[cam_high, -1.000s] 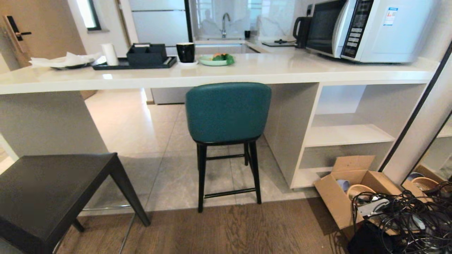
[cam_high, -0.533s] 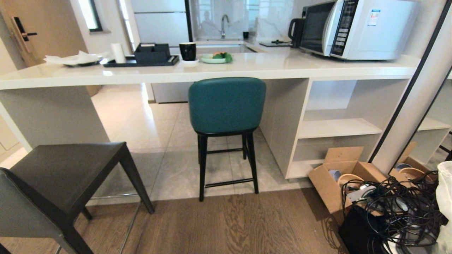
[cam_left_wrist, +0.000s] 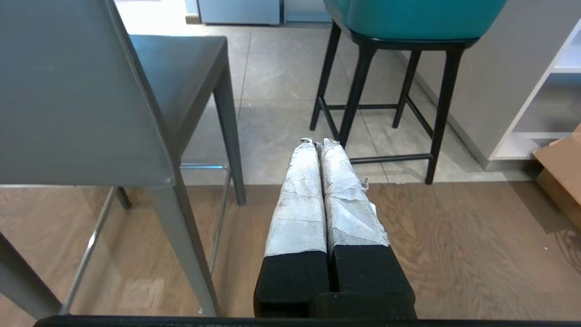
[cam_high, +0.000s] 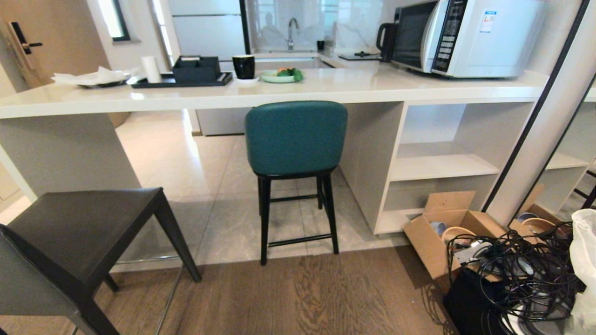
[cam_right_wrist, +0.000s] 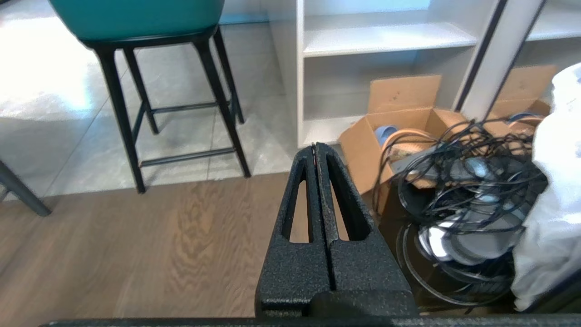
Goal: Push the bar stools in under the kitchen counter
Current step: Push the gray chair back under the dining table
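Head view is showing neither arm, and the grey stool (cam_high: 70, 246) at eight o'clock is running off the left and bottom edges, so only its seat, a slice of its back and three legs are showing. At the centre, the teal stool (cam_high: 296, 139) is standing with its back toward the camera; its seat is hiding behind the backrest, which is reaching just under the thick edge of the white counter (cam_high: 186, 100). Its front legs are sitting on the tile, close to where the wood floor is beginning. At four o'clock, a tangle of black cables (cam_high: 521, 274) is covering part of an open cardboard box (cam_high: 433, 242), and what is lying inside is hard to make out. The microwave (cam_high: 465, 37) at one o'clock is being cut by the top edge.

Left wrist view is showing the left gripper (cam_left_wrist: 320, 144), its cloth-wrapped fingers pressing together, holding nothing, hanging over the wood floor between the two stools. Right wrist view is showing the right gripper (cam_right_wrist: 315, 146), its black fingers likewise closing flat against each other, empty, hanging above the floor just beside the box.
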`<state>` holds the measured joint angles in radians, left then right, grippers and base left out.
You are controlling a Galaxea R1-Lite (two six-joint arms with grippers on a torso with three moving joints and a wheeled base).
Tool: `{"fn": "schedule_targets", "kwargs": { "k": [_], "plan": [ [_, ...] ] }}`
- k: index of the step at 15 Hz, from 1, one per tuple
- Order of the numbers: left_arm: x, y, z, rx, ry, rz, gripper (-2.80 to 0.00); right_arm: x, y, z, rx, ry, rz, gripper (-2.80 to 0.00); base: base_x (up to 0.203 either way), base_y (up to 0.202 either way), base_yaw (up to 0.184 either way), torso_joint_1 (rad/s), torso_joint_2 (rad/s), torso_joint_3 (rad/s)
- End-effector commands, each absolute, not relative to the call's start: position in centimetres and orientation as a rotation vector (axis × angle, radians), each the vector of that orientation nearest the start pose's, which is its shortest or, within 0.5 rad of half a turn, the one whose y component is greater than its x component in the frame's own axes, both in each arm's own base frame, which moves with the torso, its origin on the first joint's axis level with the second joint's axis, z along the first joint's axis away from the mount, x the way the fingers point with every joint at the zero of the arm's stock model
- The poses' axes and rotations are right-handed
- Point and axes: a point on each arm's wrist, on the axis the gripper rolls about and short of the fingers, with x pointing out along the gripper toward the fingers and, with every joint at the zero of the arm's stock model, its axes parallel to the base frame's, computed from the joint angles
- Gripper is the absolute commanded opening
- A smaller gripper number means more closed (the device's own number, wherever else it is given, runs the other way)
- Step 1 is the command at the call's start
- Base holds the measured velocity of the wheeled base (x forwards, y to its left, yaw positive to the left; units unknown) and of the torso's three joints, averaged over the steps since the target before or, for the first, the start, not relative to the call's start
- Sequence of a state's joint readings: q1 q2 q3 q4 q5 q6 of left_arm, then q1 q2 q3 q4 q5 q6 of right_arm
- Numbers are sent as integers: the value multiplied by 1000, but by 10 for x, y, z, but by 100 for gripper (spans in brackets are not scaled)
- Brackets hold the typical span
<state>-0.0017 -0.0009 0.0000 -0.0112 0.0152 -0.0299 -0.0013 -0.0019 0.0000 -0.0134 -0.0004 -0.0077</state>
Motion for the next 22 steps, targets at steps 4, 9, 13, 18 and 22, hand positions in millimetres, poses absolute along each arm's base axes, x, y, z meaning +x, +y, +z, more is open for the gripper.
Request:
{"fn": "schedule_targets", "kwargs": {
  "k": [4, 9, 13, 18, 22],
  "plan": [
    [-23, 0, 76, -31, -9, 13, -280, -23, 0, 77, -6, -14, -3, -280, -2, 142, 0, 1, 3, 2],
    [-23, 0, 76, -32, -9, 14, -280, -23, 0, 77, -6, -13, -3, -280, 0, 199, -3, 4, 2, 1],
    [-23, 0, 76, -32, -9, 13, -280, -23, 0, 77, -6, -13, -3, -280, 0, 199, -1, 1, 2, 3],
    [-23, 0, 76, -33, -9, 13, -280, -23, 0, 77, -5, -12, -3, -280, 0, 197, -2, 3, 3, 3],
    [-23, 0, 76, -32, -9, 12, -280, -23, 0, 77, -3, -12, -3, -280, 0, 195, 0, 2, 3, 2]
  ]
}}
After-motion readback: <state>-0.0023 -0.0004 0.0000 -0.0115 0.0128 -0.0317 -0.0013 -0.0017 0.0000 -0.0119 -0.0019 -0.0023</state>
